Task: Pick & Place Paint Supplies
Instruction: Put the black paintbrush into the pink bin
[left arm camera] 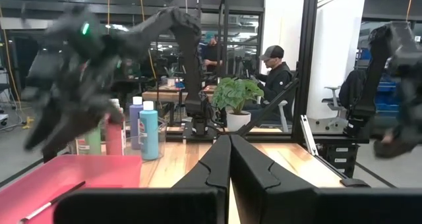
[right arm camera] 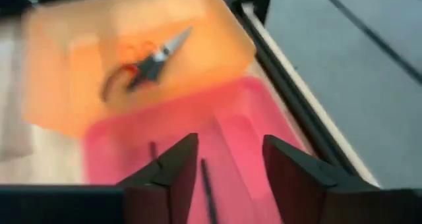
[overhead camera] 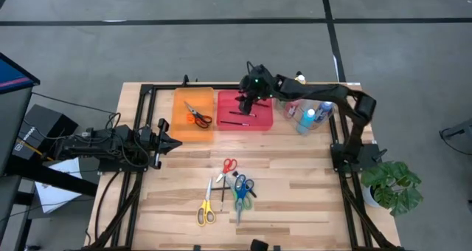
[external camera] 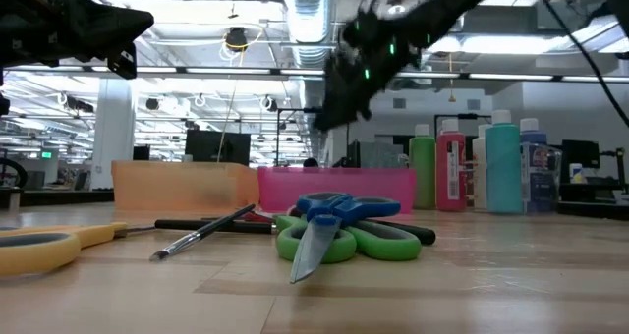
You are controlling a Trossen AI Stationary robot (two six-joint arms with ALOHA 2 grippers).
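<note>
My right gripper (right arm camera: 224,161) hovers open over the pink tray (overhead camera: 262,120), with nothing between its fingers. Three thin dark brushes (right arm camera: 210,184) lie on that tray's floor below it. Beside it, orange-handled scissors (overhead camera: 198,117) lie in the orange tray (overhead camera: 181,103). Several pairs of scissors lie loose on the table's near half: red (overhead camera: 228,165), yellow (overhead camera: 206,208), and blue on green (external camera: 339,226), with another brush (external camera: 201,234) among them. Paint bottles (overhead camera: 306,114) stand at the far right. My left gripper (overhead camera: 168,140) waits shut at the table's left, above the wood.
The two trays stand side by side at the table's far edge, inside the black frame rail (overhead camera: 140,96). The bottles stand in a group right of the pink tray. A potted plant (overhead camera: 391,183) stands off the table's right edge. Bare wood lies between the trays and the loose scissors.
</note>
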